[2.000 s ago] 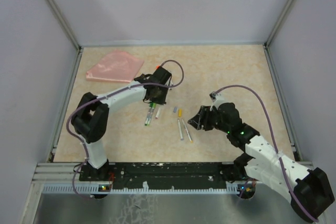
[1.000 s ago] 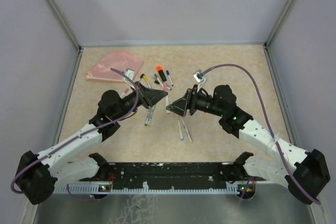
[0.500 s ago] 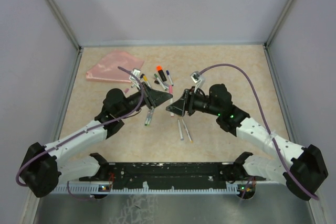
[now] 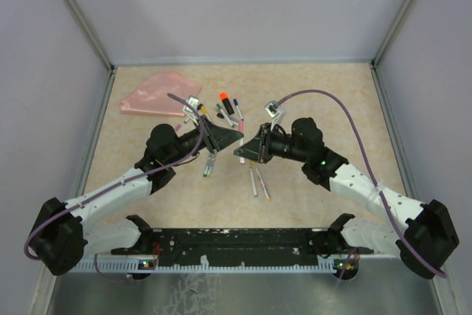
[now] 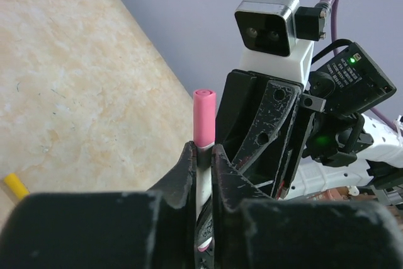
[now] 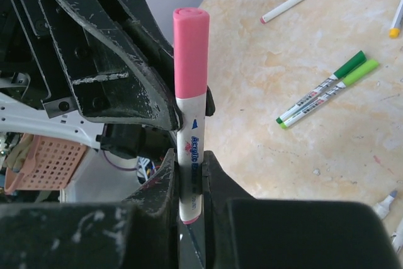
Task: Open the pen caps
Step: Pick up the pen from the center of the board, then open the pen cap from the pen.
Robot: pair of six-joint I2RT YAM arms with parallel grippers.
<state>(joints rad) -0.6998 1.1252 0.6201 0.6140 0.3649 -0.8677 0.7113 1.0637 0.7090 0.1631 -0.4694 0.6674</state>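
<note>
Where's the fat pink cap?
In the top view's middle, the fat pink cap sits on its pen where the left gripper and right gripper meet, by scattered pens.

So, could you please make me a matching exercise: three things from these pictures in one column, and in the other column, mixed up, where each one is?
Things
1. pink pen
2. pouch
3. green pens

Places
A. lying flat near the far left corner of the table
B. lying side by side on the table
C. clamped in both the left fingers and the right fingers

Pairs: 1-C, 2-A, 3-B
</note>
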